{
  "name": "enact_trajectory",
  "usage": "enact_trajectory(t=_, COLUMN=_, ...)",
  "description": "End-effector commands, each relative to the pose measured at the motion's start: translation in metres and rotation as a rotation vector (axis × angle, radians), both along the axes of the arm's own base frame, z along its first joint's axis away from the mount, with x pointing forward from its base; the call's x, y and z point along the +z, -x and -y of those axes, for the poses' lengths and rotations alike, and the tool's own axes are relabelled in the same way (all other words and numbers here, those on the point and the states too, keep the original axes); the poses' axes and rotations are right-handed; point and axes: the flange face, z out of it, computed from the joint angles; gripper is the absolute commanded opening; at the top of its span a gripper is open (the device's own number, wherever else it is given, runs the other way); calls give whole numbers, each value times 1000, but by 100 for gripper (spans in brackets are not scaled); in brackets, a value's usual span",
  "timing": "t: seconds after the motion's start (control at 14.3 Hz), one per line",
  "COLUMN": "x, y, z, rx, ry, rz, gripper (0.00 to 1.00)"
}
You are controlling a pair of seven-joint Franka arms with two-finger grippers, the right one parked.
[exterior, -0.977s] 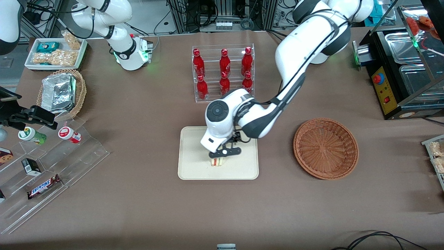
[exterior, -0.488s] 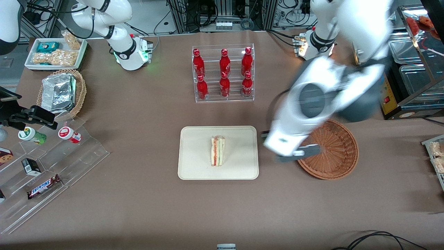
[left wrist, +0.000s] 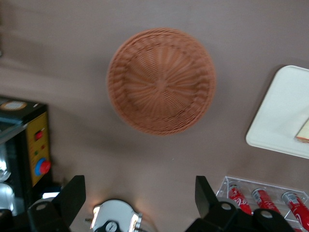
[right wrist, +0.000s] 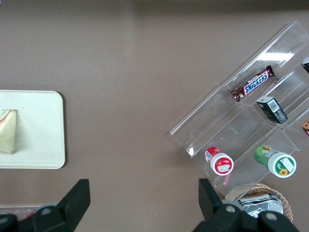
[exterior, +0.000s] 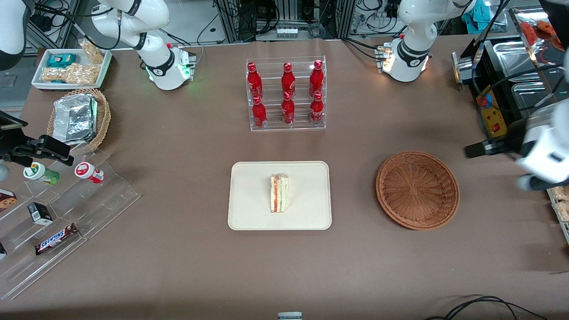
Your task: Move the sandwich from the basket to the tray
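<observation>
As seen from the front, the sandwich (exterior: 279, 193) is set at the middle of the tray (exterior: 249, 213), clear of every rim. Bare desk (exterior: 353, 195) separates the tray from the basket (exterior: 418, 190). The gripper (exterior: 500, 144) is raised at the working arm's end of the desk, well apart from the sandwich.

At the left wrist, the fingers (left wrist: 72, 195) are spread wide with nothing between them, beside the basket (left wrist: 161, 87); a sandwich corner (left wrist: 304, 131) is visible on the tray (left wrist: 280, 116).

Bare table (exterior: 355, 146) is left between tray (exterior: 249, 213) and basket (exterior: 418, 190). Passage farther from the front camera is blocked by the bottle rack (exterior: 286, 93). The pincer (left wrist: 140, 200), fingers spread, is held high beside the basket.
</observation>
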Motion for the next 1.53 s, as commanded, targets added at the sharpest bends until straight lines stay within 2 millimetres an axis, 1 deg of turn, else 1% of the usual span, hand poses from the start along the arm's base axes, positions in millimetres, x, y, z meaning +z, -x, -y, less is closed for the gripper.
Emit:
enact_trajectory(t=0.0, x=28, y=40, z=-10, rx=40, ry=-47, rz=8, gripper=100)
enact_trajectory(t=0.07, x=33, y=54, z=-2, rx=38, ry=-72, rz=26, gripper=100)
enact_trajectory(t=0.14, x=41, y=69, z=3, rx=43, ry=-59, rz=53, gripper=100)
enact_trajectory(t=0.21, x=45, y=83, z=3, rx=59, ry=-14, rz=63, gripper=100)
enact_trajectory(t=0.28, x=47, y=89, z=-4, rx=74, ry=20, rz=81, gripper=100)
enact_trajectory(t=0.35, x=42, y=90, z=-10, rx=41, ry=38, rz=73, gripper=100)
enact_trajectory(t=0.49, x=33, y=83, z=-11, rx=-38, ry=52, rz=65, gripper=100)
enact_trajectory(t=0.56, x=34, y=80, z=-8, rx=-47, ry=49, rz=80, gripper=100)
enact_trajectory(t=0.63, x=42, y=78, z=-1, rx=-61, ry=39, rz=110, gripper=100)
enact_trajectory(t=0.7, x=47, y=81, z=4, rx=-77, ry=15, rz=125, gripper=100)
enact_trajectory(t=0.84, x=49, y=88, z=3, rx=-77, ry=-17, rz=121, gripper=100)
enact_trajectory(t=1.05, x=60, y=90, z=5, rx=-67, ry=-16, rz=144, gripper=100)
enact_trajectory(t=1.33, x=60, y=89, z=5, rx=-79, ry=-12, rz=148, gripper=100)
enact_trajectory(t=1.47, x=55, y=85, z=8, rx=-88, ry=-24, rz=144, gripper=100)
